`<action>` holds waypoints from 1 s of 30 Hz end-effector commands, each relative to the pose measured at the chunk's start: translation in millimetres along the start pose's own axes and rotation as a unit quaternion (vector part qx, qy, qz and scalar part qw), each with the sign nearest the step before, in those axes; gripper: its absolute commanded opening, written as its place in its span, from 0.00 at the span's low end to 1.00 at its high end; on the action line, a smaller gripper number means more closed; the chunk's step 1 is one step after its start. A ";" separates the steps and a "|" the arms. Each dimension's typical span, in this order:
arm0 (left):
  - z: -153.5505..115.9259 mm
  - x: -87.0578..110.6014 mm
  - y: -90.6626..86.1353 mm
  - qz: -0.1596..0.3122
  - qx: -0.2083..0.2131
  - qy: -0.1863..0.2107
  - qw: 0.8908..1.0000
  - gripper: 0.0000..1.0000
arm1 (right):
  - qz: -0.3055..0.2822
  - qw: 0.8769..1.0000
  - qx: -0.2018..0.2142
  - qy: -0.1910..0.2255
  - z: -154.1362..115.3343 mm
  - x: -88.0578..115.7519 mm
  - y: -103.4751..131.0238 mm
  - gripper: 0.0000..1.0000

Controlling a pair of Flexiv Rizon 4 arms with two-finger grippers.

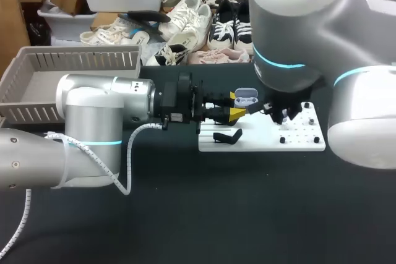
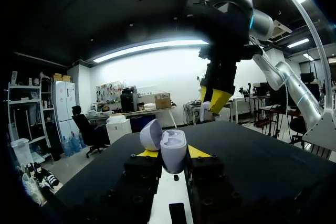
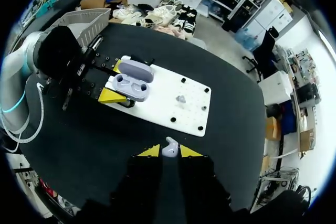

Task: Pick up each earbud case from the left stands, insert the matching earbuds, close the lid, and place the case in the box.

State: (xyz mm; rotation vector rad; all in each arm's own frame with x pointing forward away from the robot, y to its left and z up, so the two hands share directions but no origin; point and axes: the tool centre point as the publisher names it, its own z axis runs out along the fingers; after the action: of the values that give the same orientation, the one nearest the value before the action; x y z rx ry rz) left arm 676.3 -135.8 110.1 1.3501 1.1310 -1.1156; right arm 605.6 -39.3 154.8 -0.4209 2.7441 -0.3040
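Pale lavender earbud case [image 2: 170, 150], lid hinged open, is clamped between the fingers of my left end effector [image 1: 235, 105], over one end of the white board [image 1: 260, 141] on the dark desk [image 1: 247, 214]. My right end effector [image 3: 169, 152] is clenched on a white earbud [image 3: 169, 144], above the desk and apart from the case. The grey box [image 1: 80, 60] stands at the desk's far left.

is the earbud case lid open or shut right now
Open: the earbud case in the left gripper has its lid hinged back, both wells exposed.
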 end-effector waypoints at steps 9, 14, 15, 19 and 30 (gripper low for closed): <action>0.2 0.2 -0.6 0.001 -0.002 -0.001 1.000 0.00 | -0.021 0.998 0.022 -0.060 -44.3 -28.2 20.8 0.00; 0.2 0.2 -0.6 0.001 -0.002 -0.001 1.000 0.00 | -0.031 0.998 0.019 -0.059 -52.3 -28.1 24.5 0.00; 0.2 0.2 -0.6 0.001 -0.002 -0.001 1.000 0.00 | -0.031 0.998 0.018 -0.059 -53.7 -27.2 25.1 0.00; 0.2 0.2 -0.6 0.001 -0.002 -0.001 1.000 0.00 | -0.036 0.997 0.010 -0.061 -57.1 -25.0 26.1 0.00; 0.2 0.2 -0.6 0.001 -0.002 -0.001 1.000 0.00 | -0.036 0.997 0.010 -0.061 -57.1 -25.0 26.1 0.00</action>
State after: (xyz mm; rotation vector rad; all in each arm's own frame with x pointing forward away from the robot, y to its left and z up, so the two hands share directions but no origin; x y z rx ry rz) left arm 676.3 -135.8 110.1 1.3501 1.1310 -1.1156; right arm 602.7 3.1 207.6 -0.5193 2.6139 -0.3130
